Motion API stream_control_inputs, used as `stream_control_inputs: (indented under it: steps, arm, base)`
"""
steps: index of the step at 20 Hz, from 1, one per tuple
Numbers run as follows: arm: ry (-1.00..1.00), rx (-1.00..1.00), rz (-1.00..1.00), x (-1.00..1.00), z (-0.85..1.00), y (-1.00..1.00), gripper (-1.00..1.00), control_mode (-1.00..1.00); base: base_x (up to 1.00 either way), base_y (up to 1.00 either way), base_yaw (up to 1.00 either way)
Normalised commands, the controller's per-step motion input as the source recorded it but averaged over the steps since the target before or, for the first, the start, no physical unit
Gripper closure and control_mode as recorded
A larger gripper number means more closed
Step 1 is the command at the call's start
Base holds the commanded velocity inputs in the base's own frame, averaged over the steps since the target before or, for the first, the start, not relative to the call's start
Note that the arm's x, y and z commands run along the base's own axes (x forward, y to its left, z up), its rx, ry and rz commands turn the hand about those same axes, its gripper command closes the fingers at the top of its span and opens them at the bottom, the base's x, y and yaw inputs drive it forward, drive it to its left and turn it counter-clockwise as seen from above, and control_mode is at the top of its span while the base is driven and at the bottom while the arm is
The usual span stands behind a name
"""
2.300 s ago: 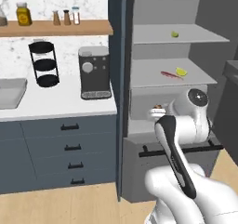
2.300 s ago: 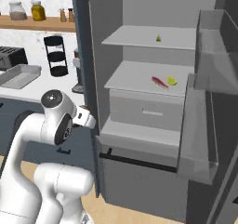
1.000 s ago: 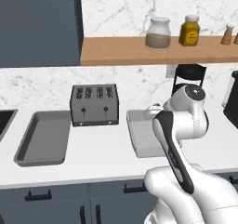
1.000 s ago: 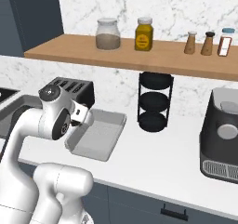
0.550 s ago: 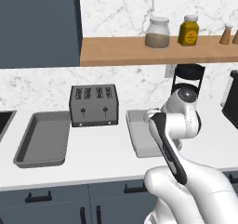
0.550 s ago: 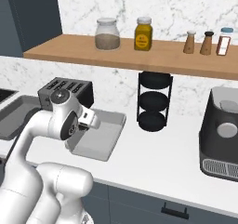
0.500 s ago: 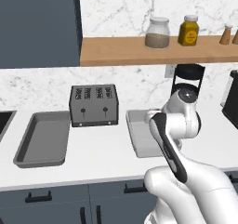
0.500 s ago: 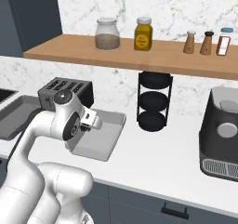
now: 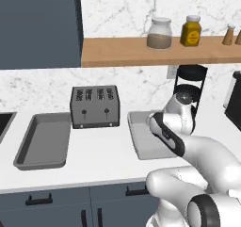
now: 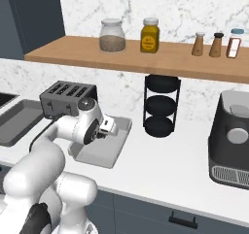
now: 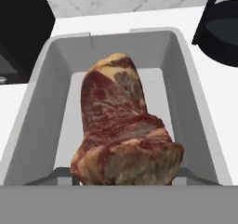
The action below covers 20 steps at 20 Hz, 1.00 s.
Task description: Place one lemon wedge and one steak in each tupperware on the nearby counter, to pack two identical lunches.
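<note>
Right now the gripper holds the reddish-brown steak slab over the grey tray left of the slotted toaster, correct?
Wrong tray. In the hand view the reddish-brown steak slab hangs over the grey rectangular tray that the left base view places right of the dark slotted toaster; the gripper does hold it.

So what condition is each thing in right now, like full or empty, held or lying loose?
Reddish-brown marbled steak: held in the tool, hanging over the tray near the black rack.
Shallow grey rectangular tray beside the rack: empty as far as can be seen.
Second grey tray left of the toaster: empty.
Dark grey four-slot toaster: slots empty.
Black three-tier rack: tiers bare.
Two-finger tool: closed on the steak.
</note>
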Motion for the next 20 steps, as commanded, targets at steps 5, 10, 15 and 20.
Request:
stream_control_inputs:
  steps: [5, 10, 15, 20]
  arm:
    - [0.04, 0.0, 0.01, 0.63, -0.35, -0.03, 1.0, -1.0]
    - [0.0, 0.0, 0.01, 0.41, -0.46, 0.0, 1.0, -1.0]
    - [0.0, 0.0, 0.01, 0.27, -0.26, 0.0, -1.0, -1.0]
    - [0.0, 0.0, 0.01, 0.32, 0.0, 0.0, -1.0, -1.0]
  base:
    - [0.0, 0.0, 0.0]
    - [0.0, 0.0, 0.0]
    - [0.0, 0.0, 0.0]
    - [0.0, 0.0, 0.0]
